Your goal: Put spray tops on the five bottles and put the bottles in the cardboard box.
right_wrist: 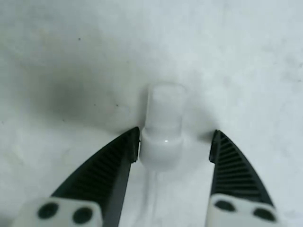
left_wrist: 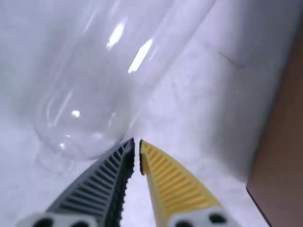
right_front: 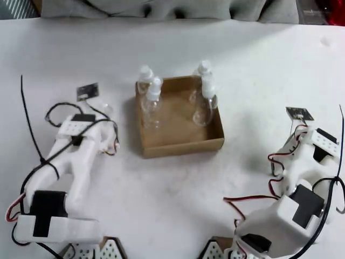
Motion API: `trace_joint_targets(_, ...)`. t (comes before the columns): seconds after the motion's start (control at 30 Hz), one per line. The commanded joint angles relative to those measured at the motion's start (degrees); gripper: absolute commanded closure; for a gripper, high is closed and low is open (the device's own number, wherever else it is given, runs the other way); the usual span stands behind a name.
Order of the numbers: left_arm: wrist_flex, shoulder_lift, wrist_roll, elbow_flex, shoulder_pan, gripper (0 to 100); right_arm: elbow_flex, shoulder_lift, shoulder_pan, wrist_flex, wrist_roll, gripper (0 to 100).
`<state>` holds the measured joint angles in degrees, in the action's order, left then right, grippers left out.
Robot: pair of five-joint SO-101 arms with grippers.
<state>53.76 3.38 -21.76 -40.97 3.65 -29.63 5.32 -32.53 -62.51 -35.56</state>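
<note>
spray top [right_wrist: 162, 127] lies within the spread right hand [right_wrist: 176, 138].

White moulded-plastic arms [right_front: 73, 156] carry black motor blocks [right_front: 47, 213] and red-and-black cables [right_front: 248, 198]. The left gripper [left_wrist: 136, 146] has grey and yellow ribbed fingers [left_wrist: 99, 184]; the right gripper [right_wrist: 175, 139], black ones.

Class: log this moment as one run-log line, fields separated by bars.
left gripper shut by clear bottle | right gripper open around spray top | four topped bottles in cardboard box
</note>
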Motion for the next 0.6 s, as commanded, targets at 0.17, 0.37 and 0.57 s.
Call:
trace_joint_targets(0.17,-2.2,0.8,0.7,0.1,10.9,98,2.5,-0.1,-0.3,0.0,-0.5,78.6)
trace_joint_targets(0.37,-6.3,0.8,0.7,0.1,17.1,98,2.4,-0.1,0.6,0.0,-0.5,78.6)
trace_joint_targets(0.57,-7.3,1.1,0.1,1.8,22.3,98,2.5,-0.3,1.0,0.0,-0.5,78.6)
